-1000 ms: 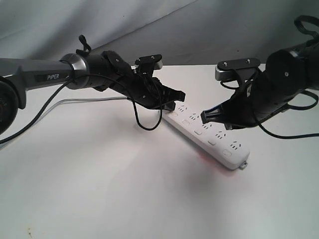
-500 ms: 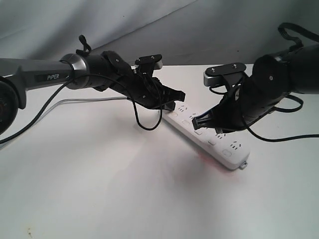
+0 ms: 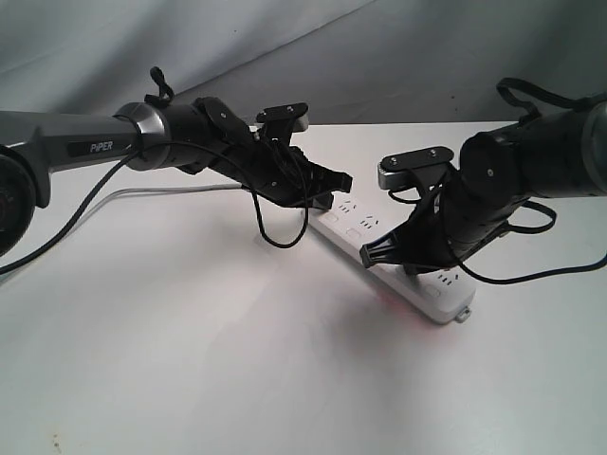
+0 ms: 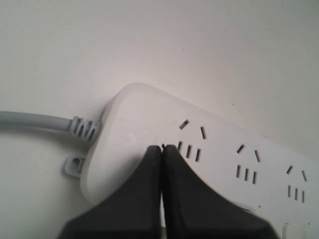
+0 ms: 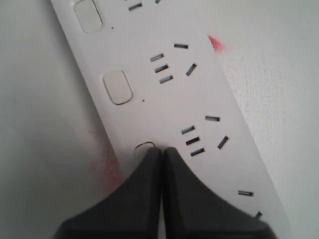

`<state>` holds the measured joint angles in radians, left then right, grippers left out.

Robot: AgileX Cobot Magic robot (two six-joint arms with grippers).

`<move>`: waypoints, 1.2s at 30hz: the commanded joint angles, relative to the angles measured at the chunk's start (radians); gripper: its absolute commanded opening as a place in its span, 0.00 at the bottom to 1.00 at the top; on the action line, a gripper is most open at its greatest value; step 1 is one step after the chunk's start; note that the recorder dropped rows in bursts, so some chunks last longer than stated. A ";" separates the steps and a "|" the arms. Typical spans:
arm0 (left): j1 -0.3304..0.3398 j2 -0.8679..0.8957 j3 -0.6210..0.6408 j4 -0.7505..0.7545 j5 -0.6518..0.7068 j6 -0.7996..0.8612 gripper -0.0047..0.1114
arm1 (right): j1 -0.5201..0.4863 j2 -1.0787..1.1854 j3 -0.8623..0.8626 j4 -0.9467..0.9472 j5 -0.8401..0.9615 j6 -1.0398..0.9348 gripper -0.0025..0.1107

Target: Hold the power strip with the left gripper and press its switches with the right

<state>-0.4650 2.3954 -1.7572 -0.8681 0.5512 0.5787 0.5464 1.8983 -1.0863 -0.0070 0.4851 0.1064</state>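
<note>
The white power strip [image 3: 438, 292] lies slanted on the table, its grey cord [image 3: 123, 192] running off to the left. My left gripper [image 3: 341, 185] is shut, and its fingertips rest on top of the strip's cord end [image 4: 149, 114], beside the first socket and above the small end tab [image 4: 74, 166]. My right gripper [image 3: 368, 256] is also shut. Its tips [image 5: 162, 149] sit at the edge of one switch [image 5: 143, 147], which they mostly cover. Two more switches [image 5: 117, 87] show further along the row. The strip's middle is hidden behind the right arm in the exterior view.
A loose black cable loop [image 3: 280, 237] hangs from the left arm down to the table beside the strip. A red mark [image 5: 215, 44] and a reddish tint [image 3: 398, 305] show on the white table [image 3: 190, 360] by the strip. A grey backdrop rises behind.
My right gripper has swung left and down along the strip, its shut tips now down at a switch. The left gripper and the strip have stayed put.
</note>
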 commanded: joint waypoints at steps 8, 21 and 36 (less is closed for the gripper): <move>-0.005 0.006 0.001 0.009 -0.002 -0.002 0.04 | 0.003 0.041 -0.004 0.015 -0.027 -0.009 0.02; -0.005 0.006 0.001 0.009 -0.002 -0.002 0.04 | 0.003 0.048 -0.004 0.007 0.040 -0.009 0.02; -0.005 0.006 0.001 0.009 0.001 -0.002 0.04 | 0.060 0.048 -0.004 -0.191 0.093 0.152 0.02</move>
<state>-0.4650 2.3954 -1.7572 -0.8681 0.5512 0.5787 0.6041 1.9266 -1.1029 -0.1807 0.5059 0.2430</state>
